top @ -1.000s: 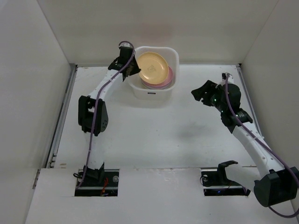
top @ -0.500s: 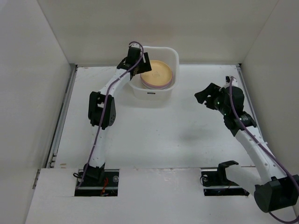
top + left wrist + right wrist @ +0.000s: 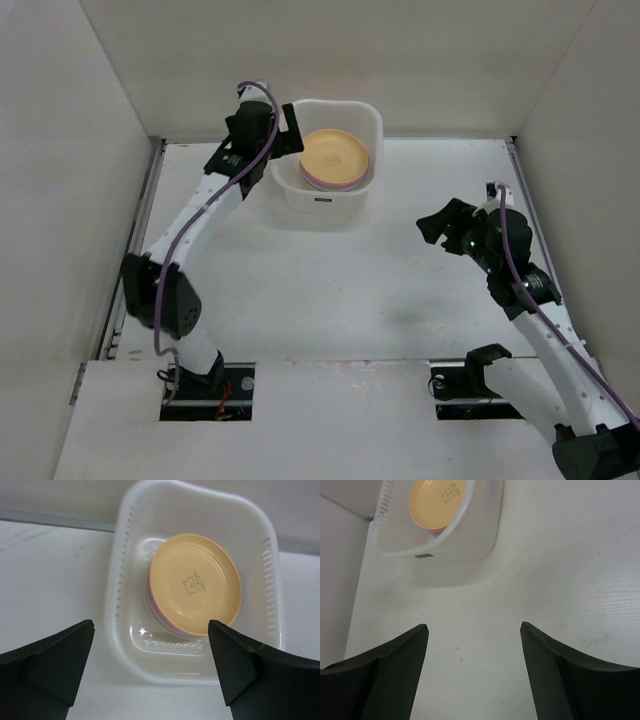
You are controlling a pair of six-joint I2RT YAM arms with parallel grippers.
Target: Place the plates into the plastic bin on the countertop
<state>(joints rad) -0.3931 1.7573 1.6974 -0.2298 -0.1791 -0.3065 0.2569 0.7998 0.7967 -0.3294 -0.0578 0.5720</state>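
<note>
"So, where are the round matte plastic plates (image 3: 334, 158)?"

"Stacked inside the squarish white translucent plastic bin (image 3: 325, 205), which stands on the flat matte white surface (image 3: 330, 290) close to the back wall (image 3: 400, 60). Only the top one shows whole — a yellow-orange plate (image 3: 200, 570) with a small bear print (image 3: 193, 586) at its middle. Beneath it only thin pink and purple edges peek out, so I cannot tell how many lie in the stack."

"And the left hand?"

"The left hand (image 3: 287, 135) hangs by the bin's left rim, its dark fingers (image 3: 50, 665) spread wide with nothing between them. Its wrist camera cuts both fingers off at the bottom edge."

"The right hand?"

"The right hand (image 3: 438, 218) is well apart from the bin, over bare surface on the right side — also spread wide, holding nothing. In its wrist view the bin is cropped at the top edge, and only part of the top plate shows over the near wall. From above, the right arm runs out of the picture at the lower right corner."
</note>
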